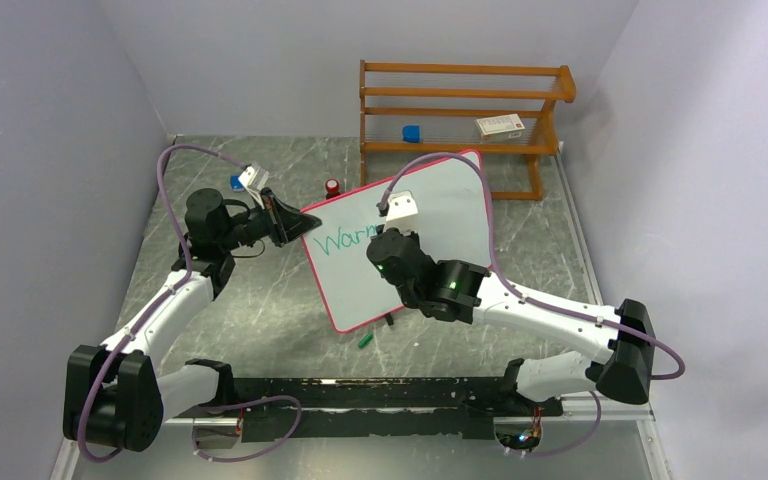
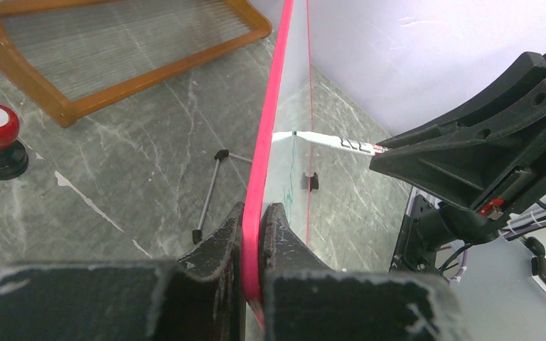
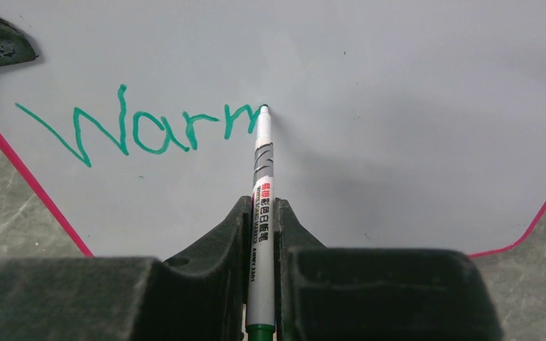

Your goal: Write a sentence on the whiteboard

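Near the middle of the grey marbled tabletop [image 1: 260, 300], the large white rectangular whiteboard with a thin pink-red frame [image 1: 352, 285] stands tilted, with green handwriting [image 3: 142, 128] reading "Warm". The right claw [image 3: 261, 206], closed on a white-barrelled green marker [image 3: 263, 163], holds its tip at the last letter, its arm bent in from the right. The left claw [image 2: 256, 213] pinches the frame's edge, its arm stretched forward.

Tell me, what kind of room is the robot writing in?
Probably a robot test booth: a left arm and right arm bolted to a grey marbled table, plain walls close around it, and things like a whiteboard, a marker and a wooden rack to practise with.
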{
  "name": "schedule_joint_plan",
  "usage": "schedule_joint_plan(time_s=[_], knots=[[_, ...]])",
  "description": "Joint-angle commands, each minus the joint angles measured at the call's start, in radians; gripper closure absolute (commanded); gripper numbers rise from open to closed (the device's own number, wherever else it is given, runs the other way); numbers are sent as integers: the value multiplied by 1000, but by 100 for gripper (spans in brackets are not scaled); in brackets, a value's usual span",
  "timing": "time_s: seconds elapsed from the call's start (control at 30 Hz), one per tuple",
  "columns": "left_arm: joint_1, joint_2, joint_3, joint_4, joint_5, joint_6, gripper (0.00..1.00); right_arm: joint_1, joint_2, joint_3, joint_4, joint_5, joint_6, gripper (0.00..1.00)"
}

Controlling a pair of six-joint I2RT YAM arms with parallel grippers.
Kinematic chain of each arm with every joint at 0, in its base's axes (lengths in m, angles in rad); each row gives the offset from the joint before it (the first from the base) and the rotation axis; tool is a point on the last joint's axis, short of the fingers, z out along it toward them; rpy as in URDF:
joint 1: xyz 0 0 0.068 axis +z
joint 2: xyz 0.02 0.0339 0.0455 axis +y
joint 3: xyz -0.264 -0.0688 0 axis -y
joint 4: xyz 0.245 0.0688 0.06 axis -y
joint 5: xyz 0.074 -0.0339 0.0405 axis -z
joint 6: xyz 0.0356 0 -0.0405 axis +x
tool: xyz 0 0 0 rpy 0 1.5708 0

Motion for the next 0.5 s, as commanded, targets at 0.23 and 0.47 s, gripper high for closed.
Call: schedule_joint_plan(time_s=[0.23,0.47], knots=[[-18,41,-30,-147,-75,198,95,-17,-24,-35,-45,16,64,100],[-19,41,-28,-148,-76,201,95,-18,-26,-43,-56,-10,74,100]])
